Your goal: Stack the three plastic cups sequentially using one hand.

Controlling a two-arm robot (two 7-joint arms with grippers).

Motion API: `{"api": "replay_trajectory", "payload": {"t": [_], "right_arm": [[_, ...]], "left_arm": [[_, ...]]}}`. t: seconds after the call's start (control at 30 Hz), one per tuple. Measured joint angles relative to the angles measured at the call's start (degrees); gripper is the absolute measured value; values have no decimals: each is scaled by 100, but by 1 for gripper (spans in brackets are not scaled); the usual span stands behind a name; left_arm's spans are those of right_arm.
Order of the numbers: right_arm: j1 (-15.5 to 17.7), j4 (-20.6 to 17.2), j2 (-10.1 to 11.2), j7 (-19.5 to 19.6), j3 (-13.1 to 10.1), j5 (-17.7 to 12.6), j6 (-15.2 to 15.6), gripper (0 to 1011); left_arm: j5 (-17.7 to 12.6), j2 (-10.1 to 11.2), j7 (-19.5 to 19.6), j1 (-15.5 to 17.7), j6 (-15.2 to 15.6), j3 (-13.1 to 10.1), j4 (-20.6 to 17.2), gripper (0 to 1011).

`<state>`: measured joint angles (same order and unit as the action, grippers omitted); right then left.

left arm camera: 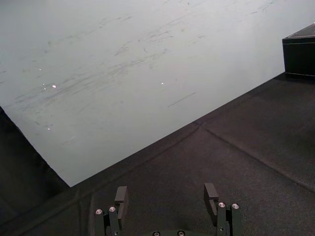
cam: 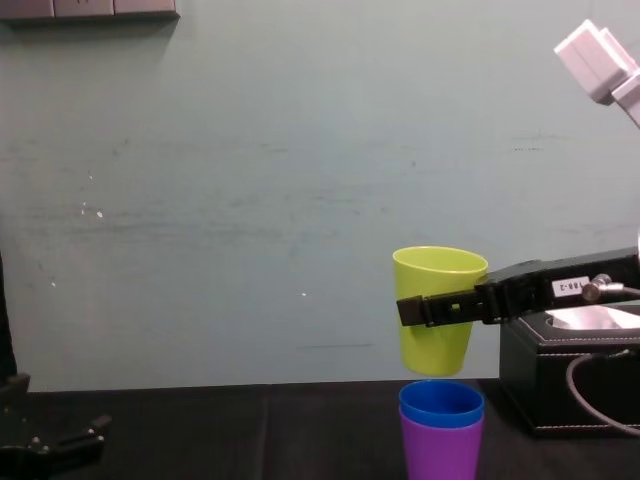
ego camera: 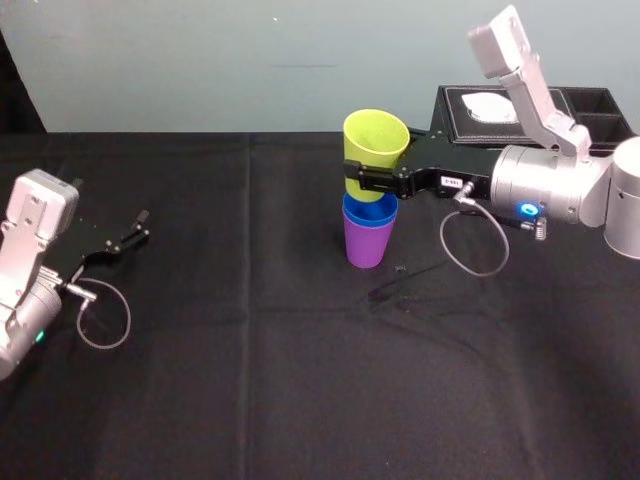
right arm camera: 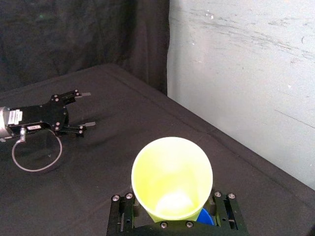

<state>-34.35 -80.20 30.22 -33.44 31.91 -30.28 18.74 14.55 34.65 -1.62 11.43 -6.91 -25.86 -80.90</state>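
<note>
Cups are two-thirds stacked: at the near left the left gripper [ego camera: 143,226] is lying idle, open and empty, while mid-table the blue cup [ego camera: 368,212] is sitting nested in the purple cup [ego camera: 366,242]. Above them the right gripper [ego camera: 358,181] is clamping the yellow-green cup [ego camera: 375,150], its base hanging just clear of the blue rim. Lowering it in and releasing is remaining, judging from this. A tissue box [ego camera: 490,115] is sitting far right.
</note>
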Motion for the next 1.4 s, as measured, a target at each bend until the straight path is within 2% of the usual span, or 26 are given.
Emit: {"api": "replay_trajectory", "payload": {"t": [0.4, 0.73, 1.4], "right_arm": [[-52, 311, -48, -34, 65, -15, -196, 731], [-65, 432, -59, -65, 118, 30, -248, 731], [-113, 896, -237, -98, 208, 245, -323, 731]], "left_arm": [[0, 0, 0, 0, 0, 0, 0, 1011], [0, 0, 0, 0, 0, 0, 0, 1011], [0, 0, 0, 0, 0, 0, 0, 1011]]}}
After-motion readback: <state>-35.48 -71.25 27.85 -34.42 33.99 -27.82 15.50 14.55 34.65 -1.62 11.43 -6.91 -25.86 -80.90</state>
